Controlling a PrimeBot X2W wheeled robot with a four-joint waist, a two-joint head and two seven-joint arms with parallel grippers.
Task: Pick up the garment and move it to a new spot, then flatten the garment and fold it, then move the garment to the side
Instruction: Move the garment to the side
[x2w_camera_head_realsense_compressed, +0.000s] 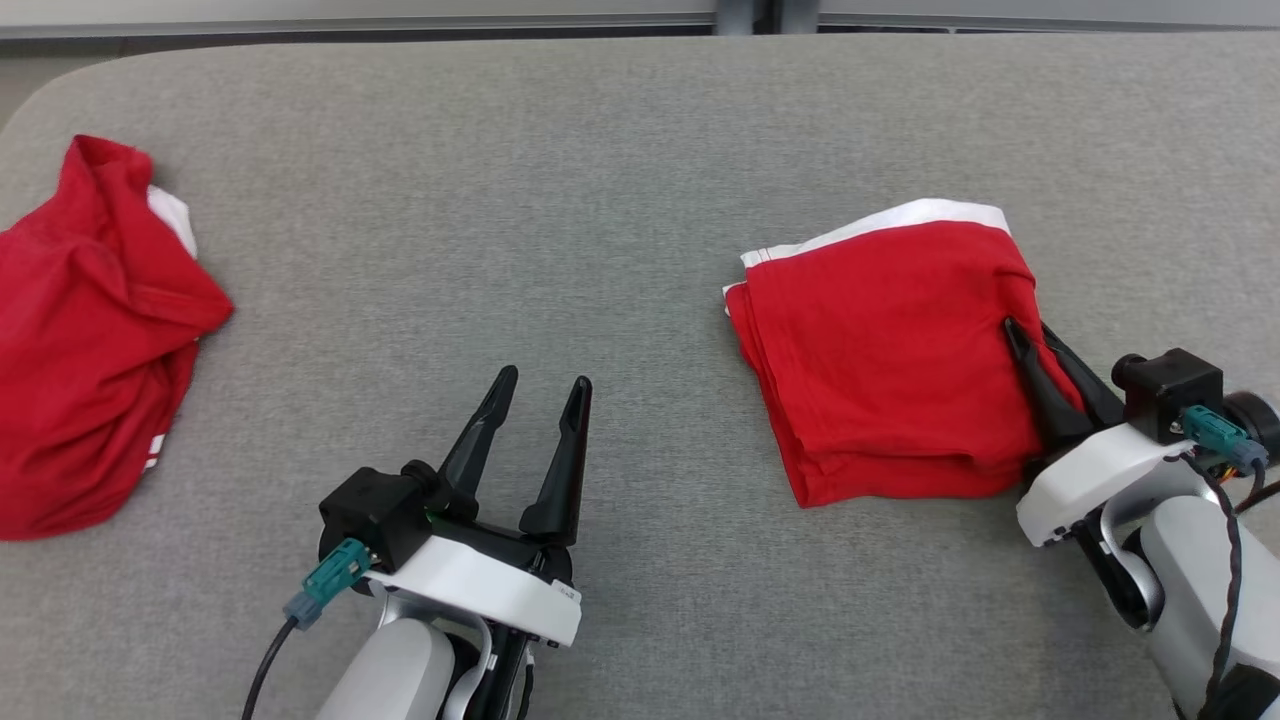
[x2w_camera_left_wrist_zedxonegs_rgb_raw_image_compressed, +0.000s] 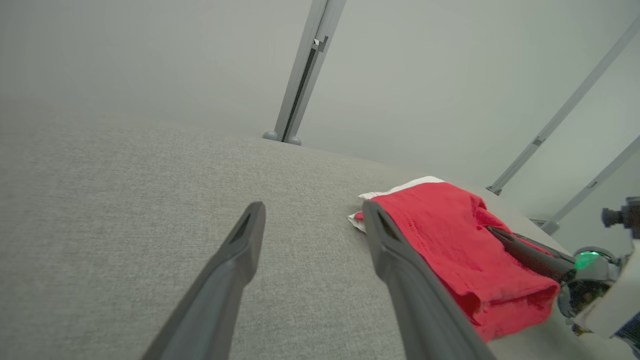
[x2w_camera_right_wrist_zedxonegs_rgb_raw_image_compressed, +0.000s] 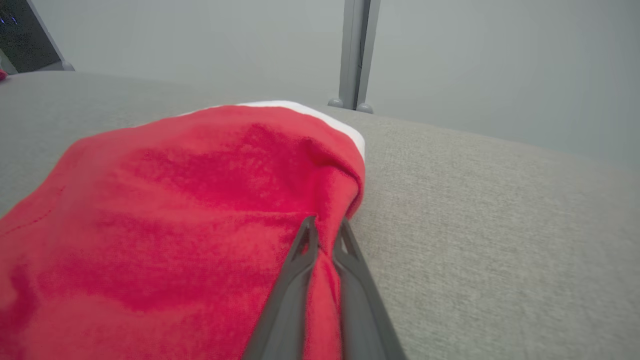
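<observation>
Garment (x2w_camera_head_realsense_compressed: 880, 360): folded red stack with a white far edge, lying on the table (x2w_camera_head_realsense_compressed: 600, 180).
Right gripper (x2w_camera_head_realsense_compressed: 1028, 330): fingers pinch the garment's right edge; the right wrist view shows cloth between them.
Left gripper (x2w_camera_head_realsense_compressed: 545, 380): fingers spread, left of the garment and clear of it.
Head view: a crumpled shirt (x2w_camera_head_realsense_compressed: 90, 340) well left of the garment, cut off by the frame.
Unclear: how many layers are pinched.

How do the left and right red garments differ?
The left garment lies crumpled in a heap; the right garment is folded into a neat stack. The right end effector pinches the right garment's edge; nothing touches the left garment. Both are red with white trim.
</observation>
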